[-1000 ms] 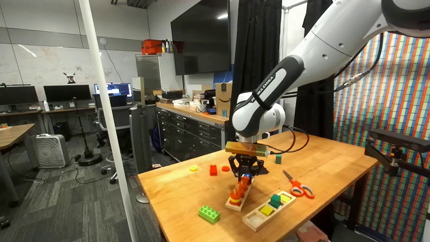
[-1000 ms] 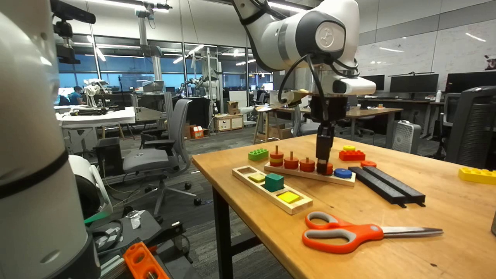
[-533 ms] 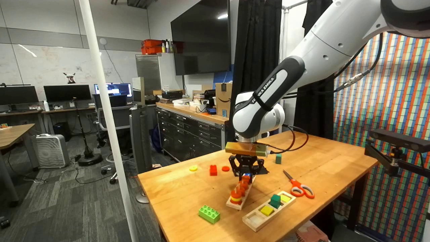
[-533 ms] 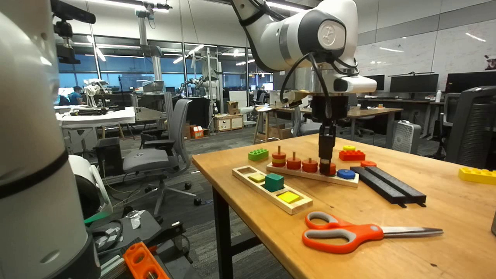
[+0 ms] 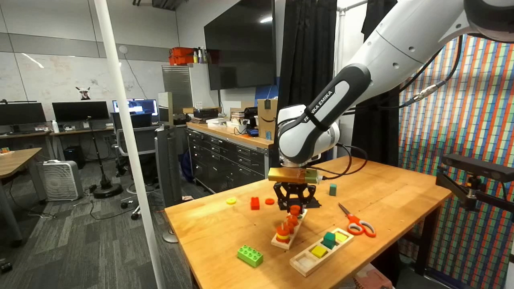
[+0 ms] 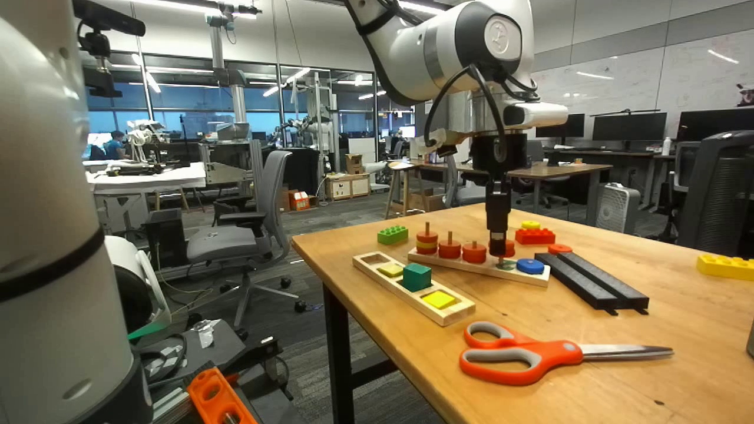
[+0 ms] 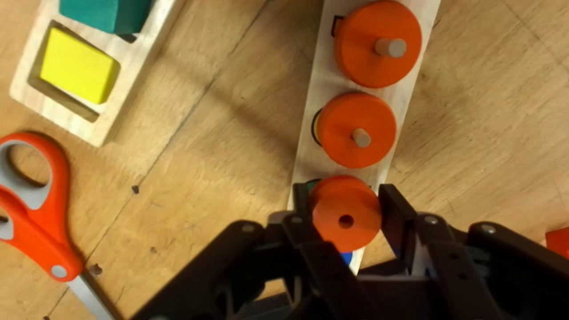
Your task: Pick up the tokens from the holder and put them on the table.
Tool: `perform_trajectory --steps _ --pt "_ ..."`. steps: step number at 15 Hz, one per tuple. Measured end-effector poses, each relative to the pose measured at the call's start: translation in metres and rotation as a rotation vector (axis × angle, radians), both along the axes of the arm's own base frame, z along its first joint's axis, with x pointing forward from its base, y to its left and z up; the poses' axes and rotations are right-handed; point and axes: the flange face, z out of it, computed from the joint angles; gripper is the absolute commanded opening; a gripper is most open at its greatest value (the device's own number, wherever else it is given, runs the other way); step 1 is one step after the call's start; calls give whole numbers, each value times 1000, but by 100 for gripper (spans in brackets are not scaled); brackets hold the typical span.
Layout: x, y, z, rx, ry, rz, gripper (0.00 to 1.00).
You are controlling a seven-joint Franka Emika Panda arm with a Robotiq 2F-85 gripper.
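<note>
My gripper (image 7: pixel 345 195) is shut on a red round token (image 7: pixel 355 202) with a centre hole. The token is lifted just above the wooden holder (image 7: pixel 326 84); it also shows behind the fingertips in an exterior view (image 6: pixel 509 248). Below it, a short peg and a green mark show on the holder. On the holder's other pegs are a red-and-yellow stack (image 6: pixel 427 235), two red tokens (image 6: pixel 449 248) (image 6: pixel 474 253) and a blue token (image 6: pixel 530 266). A red token (image 5: pixel 269 201) and a yellow token (image 5: pixel 231 201) lie on the table.
A wooden tray (image 6: pixel 456 315) with yellow and green blocks lies beside the holder. Orange scissors (image 6: pixel 554 353) lie near it. Black bars (image 6: pixel 589 280), a red brick (image 6: pixel 535 237), a green brick (image 5: pixel 250 255), a yellow brick (image 6: pixel 727 266) and a green block (image 5: pixel 333 190) are on the table.
My gripper has risen with the red token, which has come up off its peg. The holder has shifted slightly along the table. The other tokens stay on their pegs.
</note>
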Motion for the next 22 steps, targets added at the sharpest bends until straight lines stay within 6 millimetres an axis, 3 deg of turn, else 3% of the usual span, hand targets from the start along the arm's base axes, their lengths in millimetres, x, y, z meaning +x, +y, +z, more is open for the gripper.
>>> perform_trajectory --steps 16,19,22 --pt "26 30 32 -27 -15 136 24" --pt "35 34 28 14 -7 228 24" --pt "47 36 8 94 8 336 24"
